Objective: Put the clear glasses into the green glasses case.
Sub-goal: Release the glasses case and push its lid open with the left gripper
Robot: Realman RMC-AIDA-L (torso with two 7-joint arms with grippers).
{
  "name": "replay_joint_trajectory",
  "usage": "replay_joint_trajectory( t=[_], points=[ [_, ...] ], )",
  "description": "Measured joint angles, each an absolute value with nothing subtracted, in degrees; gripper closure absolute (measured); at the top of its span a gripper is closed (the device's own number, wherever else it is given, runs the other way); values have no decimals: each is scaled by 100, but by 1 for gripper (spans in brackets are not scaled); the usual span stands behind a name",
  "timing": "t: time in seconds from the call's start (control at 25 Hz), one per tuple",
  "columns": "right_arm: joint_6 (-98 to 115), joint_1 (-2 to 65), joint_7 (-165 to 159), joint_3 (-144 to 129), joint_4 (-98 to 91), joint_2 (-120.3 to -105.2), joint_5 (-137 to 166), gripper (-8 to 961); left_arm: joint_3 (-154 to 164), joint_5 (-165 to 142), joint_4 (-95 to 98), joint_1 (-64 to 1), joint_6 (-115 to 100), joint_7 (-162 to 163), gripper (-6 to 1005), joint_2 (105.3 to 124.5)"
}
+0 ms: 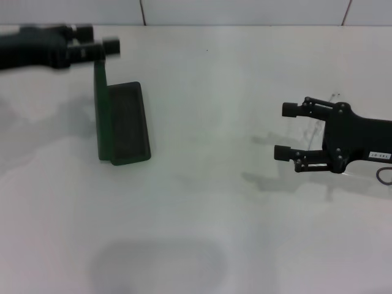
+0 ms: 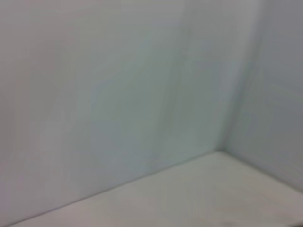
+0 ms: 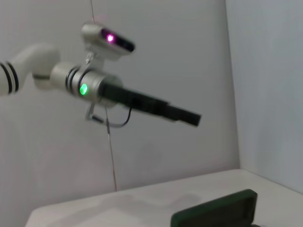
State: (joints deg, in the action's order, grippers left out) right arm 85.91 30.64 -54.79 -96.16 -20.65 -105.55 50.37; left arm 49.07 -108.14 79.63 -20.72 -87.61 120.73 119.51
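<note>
Seemingly clear glasses (image 1: 318, 131) beneath right hand (image 1: 283, 130), spread

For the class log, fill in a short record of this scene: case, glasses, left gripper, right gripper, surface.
case: green case open, lid upright, on the table's left
glasses: clear glasses lie under the right gripper, hard to make out
left gripper: left gripper above the lid's top edge, fingers apart
right gripper: right gripper open over the glasses, holding nothing
surface: white table

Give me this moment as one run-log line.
green glasses case: open, lid upright | clear glasses: beneath right gripper, open, not grasped | left gripper: above case lid, away from glasses
</note>
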Motion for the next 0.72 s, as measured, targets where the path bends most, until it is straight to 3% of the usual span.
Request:
replay_joint_trajectory(
  t=[0.32,0.56,0.72],
  points=[
    [8452,3009,-5474,-8753,-2179,-10541,5858,76,5417,-14329,8143,-3459,-8377,14787,261,11908],
    [8417,2581,-5513,-7608,-2822,-10551,6829,77,6137,-15484,7561,-4022,-8406,15731,269,11914],
    [8399,2389,-5689,-7011,-3282,-10634,7508,78,6298,-15914,7363,-4236,-8453,16024,274,11937]
  ],
)
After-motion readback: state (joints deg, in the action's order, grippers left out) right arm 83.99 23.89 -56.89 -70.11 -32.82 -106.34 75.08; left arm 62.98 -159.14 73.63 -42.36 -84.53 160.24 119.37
